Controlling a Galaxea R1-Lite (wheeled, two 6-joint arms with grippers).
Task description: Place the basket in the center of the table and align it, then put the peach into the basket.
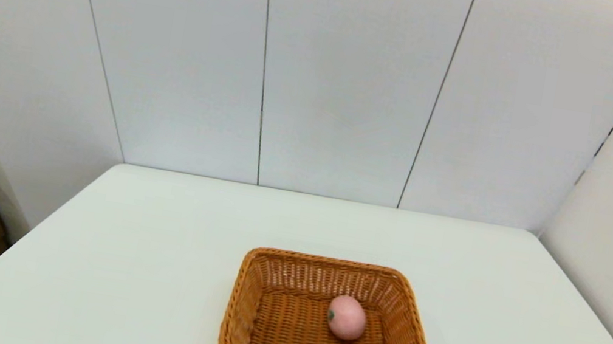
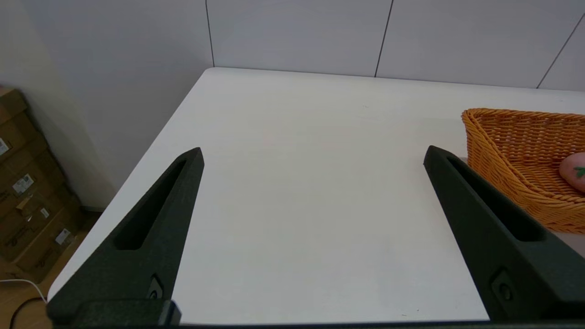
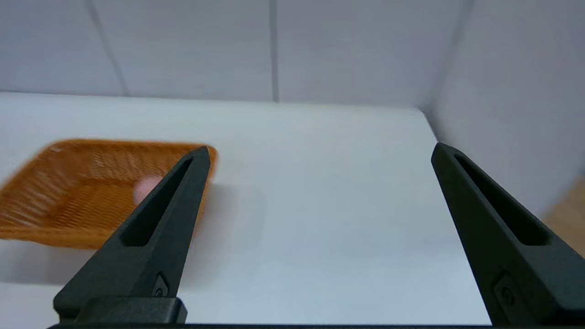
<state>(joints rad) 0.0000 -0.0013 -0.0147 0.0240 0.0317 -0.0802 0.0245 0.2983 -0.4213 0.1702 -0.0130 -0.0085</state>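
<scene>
Head camera high, looking down; both wrist cameras low, flanking the shared basket (image 1: 330, 320).

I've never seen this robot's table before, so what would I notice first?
The orange-brown basket pops out, sitting on the near middle of the white table. A pink peach lies inside it, its green spot turned to the robot's left. Both grippers, left and right, hang open off to either side of the basket, holding nothing.

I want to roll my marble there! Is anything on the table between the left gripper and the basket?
No. In the left wrist view, only bare white table lies between the open left gripper and the basket.
</scene>
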